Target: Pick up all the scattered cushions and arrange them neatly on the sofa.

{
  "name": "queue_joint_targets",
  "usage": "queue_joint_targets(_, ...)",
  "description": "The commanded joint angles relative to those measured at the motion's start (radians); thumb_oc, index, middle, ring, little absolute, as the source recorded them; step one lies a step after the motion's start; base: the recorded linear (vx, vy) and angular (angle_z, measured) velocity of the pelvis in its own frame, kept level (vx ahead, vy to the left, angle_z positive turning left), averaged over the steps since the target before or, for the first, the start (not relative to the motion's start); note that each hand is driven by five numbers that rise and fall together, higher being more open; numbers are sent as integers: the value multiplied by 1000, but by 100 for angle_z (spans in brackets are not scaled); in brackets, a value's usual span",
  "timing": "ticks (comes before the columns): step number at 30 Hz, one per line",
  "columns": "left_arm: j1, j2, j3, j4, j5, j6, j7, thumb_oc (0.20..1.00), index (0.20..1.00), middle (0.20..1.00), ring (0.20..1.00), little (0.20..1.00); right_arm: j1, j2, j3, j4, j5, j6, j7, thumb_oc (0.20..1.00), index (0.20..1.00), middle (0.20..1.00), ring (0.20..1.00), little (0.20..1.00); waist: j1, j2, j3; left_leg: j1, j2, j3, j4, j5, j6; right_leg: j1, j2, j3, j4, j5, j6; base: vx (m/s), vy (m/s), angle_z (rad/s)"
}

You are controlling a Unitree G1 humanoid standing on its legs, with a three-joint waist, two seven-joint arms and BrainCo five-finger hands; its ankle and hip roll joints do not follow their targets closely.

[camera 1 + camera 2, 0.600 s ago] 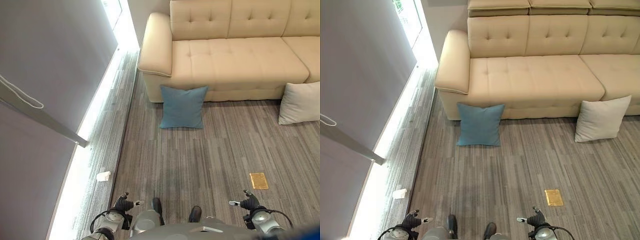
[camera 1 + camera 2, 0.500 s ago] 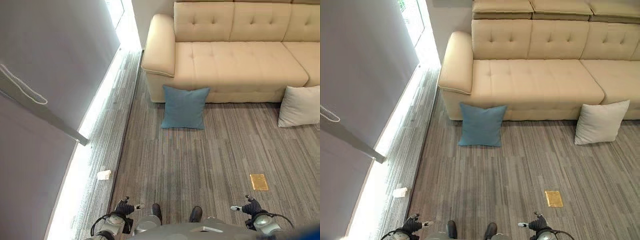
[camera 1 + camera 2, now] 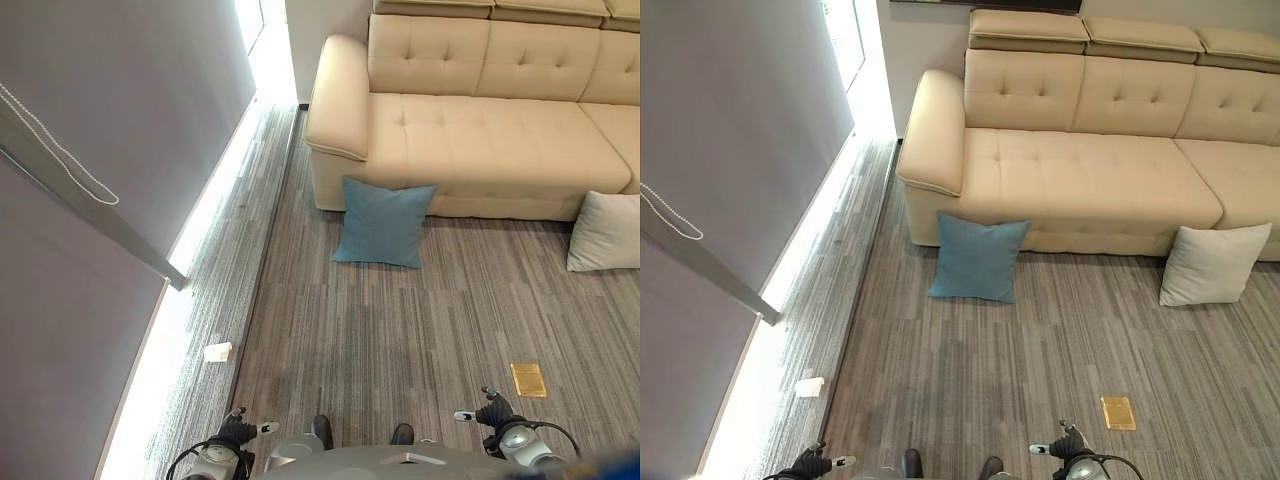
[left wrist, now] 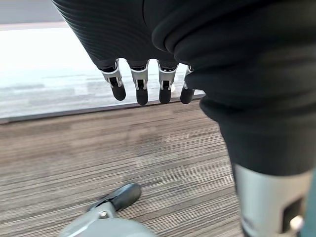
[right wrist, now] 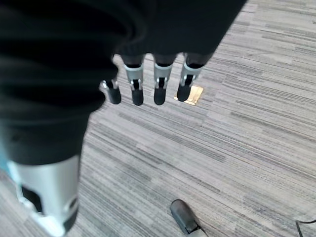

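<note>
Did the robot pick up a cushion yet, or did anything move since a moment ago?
No cushion moved; the whole picture shifted, so the camera moved. The blue cushion still leans against the sofa front, the white cushion beside it on the floor. The left hand and right hand still hang open, holding nothing.

Grey striped carpet fills the centre and lower frame. A brass floor plate lies lower right; a small white object sits lower left, beside the bright window strip.
</note>
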Motion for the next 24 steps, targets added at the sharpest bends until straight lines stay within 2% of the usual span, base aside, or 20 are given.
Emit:
queue_joint_targets(1,-34,13,-5,16,26,-5,10,1000,1000,1000,1000,1000,-29,-16,39,-12,-9,-1,1,1000,1000,1000,1000,1000,-6,1,50,3,-28,-129,84,-92,14,-30,-42,81,219,30,88,150,133,0)
queue_joint_targets(3,-42,13,-15,10,26,-9,12,1000,1000,1000,1000,1000,-22,-15,27,-16,9,-5,1,1000,1000,1000,1000,1000,-33,11,52,30,-30,-161,68,-93,13,-76,8,145,239,12,69,197,35,41)
queue_joint_targets(4,-50,11,-23,1,23,-12,13,1000,1000,1000,1000,1000,-19,-17,24,-23,24,-8,0,1000,1000,1000,1000,1000,-50,12,55,48,-33,-188,58,-98,9,-92,39,179,178,-8,55,363,-88,89)
queue_joint_targets(5,-58,8,-30,4,19,-11,11,1000,1000,1000,1000,1000,-24,-22,28,-30,24,-7,0,1000,1000,1000,1000,1000,-63,10,58,70,-37,-210,52,-113,5,-129,42,177,93,13,49,299,-95,83)
queue_joint_targets(6,-58,7,-29,4,19,-11,11,1000,1000,1000,1000,1000,-24,-22,28,-30,24,-6,0,1000,1000,1000,1000,1000,-64,11,59,71,-36,-211,52,-114,4,-127,43,176,92,12,48,254,-109,56)
queue_joint_targets(8,-59,6,-29,4,14,-13,10,1000,1000,1000,1000,1000,-25,-24,27,-34,14,-3,-4,1000,1000,1000,1000,1000,-69,9,66,94,-37,-224,57,-131,-3,-159,21,139,36,49,54,205,-93,24)
queue_joint_targets(10,-62,1,-33,1,12,-19,7,1000,1000,1000,1000,1000,-14,-24,20,-29,13,-5,-5,1000,1000,1000,1000,1000,-83,8,64,126,-34,-246,70,-158,-18,-143,22,116,19,42,50,341,-201,28)
queue_joint_targets(13,-62,-7,-46,-5,6,-23,2,1000,1000,1000,1000,1000,9,-18,4,-23,28,-14,-9,1000,1000,1000,1000,1000,-106,1,39,120,4,-241,123,-119,-72,-76,63,123,-44,32,23,295,-271,86)
queue_joint_targets(16,-71,-9,-62,-12,5,-21,-1,1000,1000,1000,1000,1000,10,-21,4,-21,45,-20,-10,1000,1000,1000,1000,1000,-114,-10,45,46,28,-211,287,-61,-114,-21,91,131,-93,22,-4,135,-204,30)
queue_joint_targets(17,-76,-11,-64,-18,-1,-19,-1,1000,1000,1000,1000,1000,7,-24,5,-22,55,-20,-12,1000,1000,1000,1000,1000,-110,-18,56,-14,39,-184,387,-41,-117,3,93,139,-104,5,-25,120,-178,-21)
queue_joint_targets(19,-80,-12,-66,-22,-7,-18,-2,1000,1000,1000,1000,1000,6,-25,4,-21,62,-19,-12,1000,1000,1000,1000,1000,-105,-21,62,-49,44,-171,406,-48,-108,15,93,141,-109,-7,-31,91,-85,-18)
queue_joint_targets(20,-81,-14,-69,-23,-9,-16,-3,1000,1000,1000,1000,1000,5,-27,5,-18,66,-19,-15,1000,1000,1000,1000,1000,-98,-29,63,-93,39,-157,389,-71,-93,33,91,148,-121,-18,-32,59,-23,-20)
queue_joint_targets(21,-80,-14,-69,-23,-9,-16,-3,1000,1000,1000,1000,1000,5,-27,5,-18,66,-19,-15,1000,1000,1000,1000,1000,-98,-28,63,-93,39,-156,391,-73,-92,34,91,148,-121,-18,-32,191,-40,-16)
queue_joint_targets(22,-77,-14,-72,-22,-5,-13,-3,1000,1000,1000,1000,1000,7,-31,8,-17,67,-19,-17,1000,1000,1000,1000,1000,-89,-37,58,-142,21,-140,324,-99,-72,57,92,153,-137,-29,-27,181,-10,-21)
queue_joint_targets(24,-72,-15,-69,-19,-3,-12,-2,1000,1000,1000,1000,1000,5,-33,13,-13,61,-19,-21,1000,1000,1000,1000,1000,-72,-30,62,-170,12,-150,243,-50,-75,85,109,167,-147,-44,-23,200,11,-5)
